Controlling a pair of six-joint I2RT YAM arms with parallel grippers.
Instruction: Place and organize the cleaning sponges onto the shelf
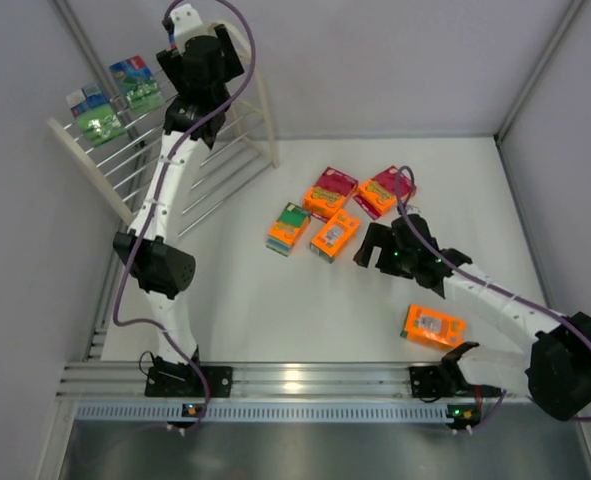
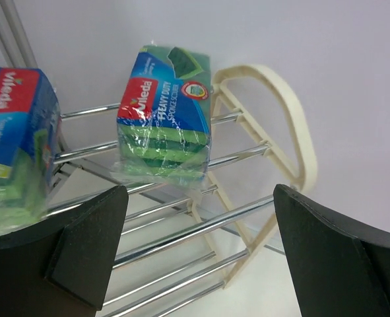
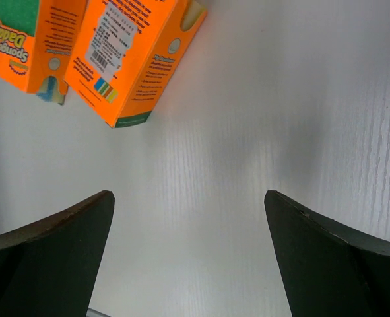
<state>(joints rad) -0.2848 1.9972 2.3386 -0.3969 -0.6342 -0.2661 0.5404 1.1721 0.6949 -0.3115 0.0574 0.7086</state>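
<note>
The cream-white shelf stands at the far left, with three green sponge packs on its upper rods. My left gripper is open and empty just right of two of them. In the left wrist view, one green pack leans on the rods beyond my left gripper, and another sits at the left. Several orange packs lie mid-table, and one lies near the front. My right gripper is open and empty over bare table, right of them. Its wrist view shows two orange packs ahead of my right gripper.
A ribbed aluminium rail runs along the near edge and carries both arm bases. Grey walls close in the table at the back and both sides. The shelf's arched end frame is right of the green pack.
</note>
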